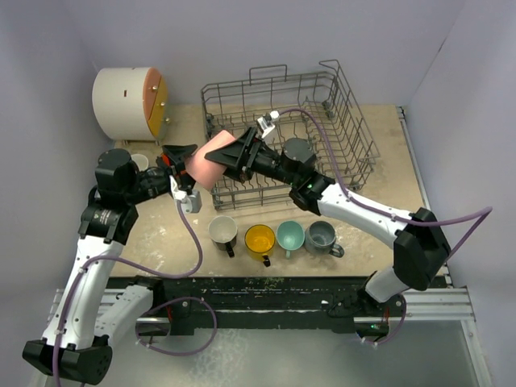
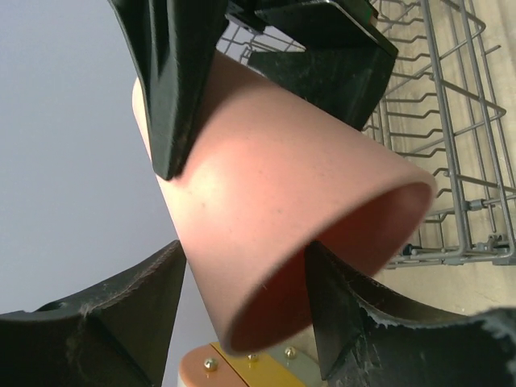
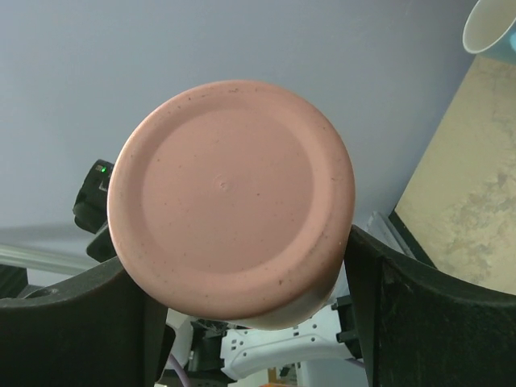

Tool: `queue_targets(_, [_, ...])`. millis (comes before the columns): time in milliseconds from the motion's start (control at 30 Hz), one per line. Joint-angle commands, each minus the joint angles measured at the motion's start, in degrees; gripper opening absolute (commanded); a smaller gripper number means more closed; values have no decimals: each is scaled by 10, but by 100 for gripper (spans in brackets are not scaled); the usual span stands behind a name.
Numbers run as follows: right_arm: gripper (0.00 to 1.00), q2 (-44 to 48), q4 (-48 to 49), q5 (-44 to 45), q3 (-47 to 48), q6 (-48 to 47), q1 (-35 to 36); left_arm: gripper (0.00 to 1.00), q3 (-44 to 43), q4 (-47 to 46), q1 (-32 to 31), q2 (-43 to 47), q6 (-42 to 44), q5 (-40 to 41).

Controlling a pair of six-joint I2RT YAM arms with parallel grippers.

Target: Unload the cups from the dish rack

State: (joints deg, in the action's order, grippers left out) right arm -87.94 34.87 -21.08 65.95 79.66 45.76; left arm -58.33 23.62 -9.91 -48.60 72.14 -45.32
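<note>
Room: pale grey walls close in on three sides of a scuffed beige table [image 1: 387,161].
Right pincer: the right gripper [image 3: 246,266] is clenched on the pink tumbler [image 1: 208,167], one black finger on each side of its base end. The flat base faces the right wrist camera.
Tumbler's place: it is up in the air and lying sideways, just off the near left corner of the dish rack [image 1: 343,105]. Its open mouth points toward the left arm, and nothing shows inside it.
Left pincer: the left gripper [image 2: 244,250] has its fingers spread wide around the mouth end of the tumbler. One finger lies along the wall and the other is in plain view in front of the open mouth. I cannot tell whether they are pressing on it.
Dish rack: the grey wire basket sits at the far middle of the table. The right arm reaches across its near edge.
On the table: four cups stand upright in a row in front of the rack, close together. They are the black mug with white inside [image 1: 223,231], the yellow mug [image 1: 260,239], the teal mug [image 1: 290,236] and the grey mug [image 1: 320,235].
Far left: the white cylindrical cabinet [image 1: 125,98] stands near the rack's left end.
Room to move: bare tabletop shows to the right of the rack. A narrow strip runs between the rack and the row of mugs.
</note>
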Motion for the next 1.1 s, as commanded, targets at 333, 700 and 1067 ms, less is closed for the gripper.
queue_targets(333, [22, 3, 58, 3, 3, 20, 27, 34, -3, -19, -4, 41, -20, -27])
queue_targets(700, [77, 50, -28, -11, -26, -29, -7, 0, -3, -38, -4, 22, -57, 30])
queue_targets(1067, [100, 187, -461, 151, 23, -316, -153, 0, -140, 258, -3, -104, -26, 183])
